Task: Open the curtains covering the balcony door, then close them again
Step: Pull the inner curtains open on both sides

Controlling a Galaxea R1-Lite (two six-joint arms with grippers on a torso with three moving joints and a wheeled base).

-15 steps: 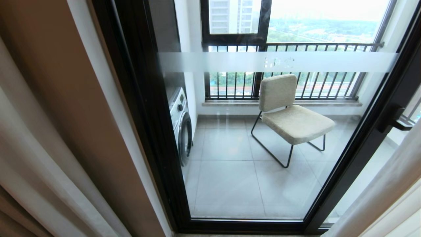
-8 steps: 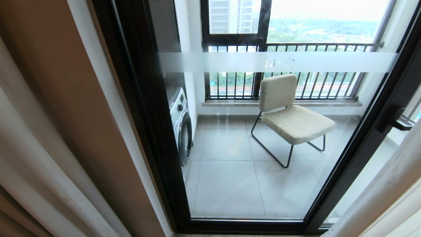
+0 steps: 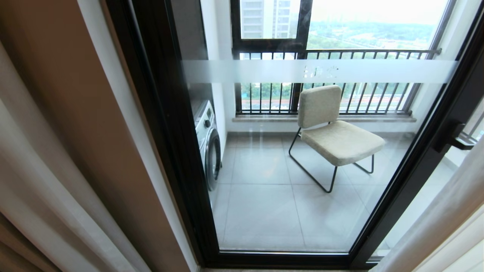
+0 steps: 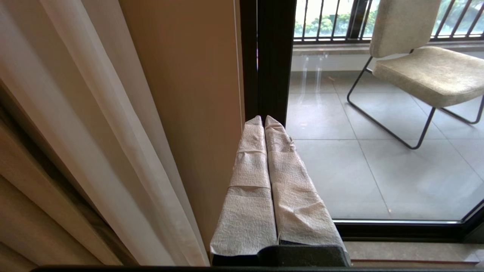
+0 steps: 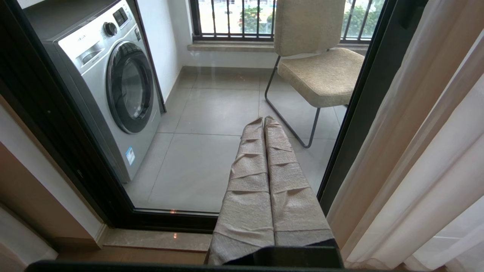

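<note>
Curtains (image 3: 45, 177) hang drawn aside, baring the balcony door (image 3: 302, 158); nothing has shifted. Left claw (image 4: 263, 120) and right claw (image 5: 263, 120) sit pressed together, empty. Closing remains.

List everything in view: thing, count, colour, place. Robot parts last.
curtains: two sides, beige drapes with white sheers, drawn back left and right of the glass
balcony door: one, black frame, frosted band, centre, shut
door handle: one, black, right frame
chair: one, beige with black legs, on the balcony
washing machine: one, white-silver, balcony's left wall
railing: one, black, behind the chair
left gripper: one, fingers shut, cloth-wrapped, near the left frame
right gripper: one, fingers shut, cloth-wrapped, facing the glass
</note>
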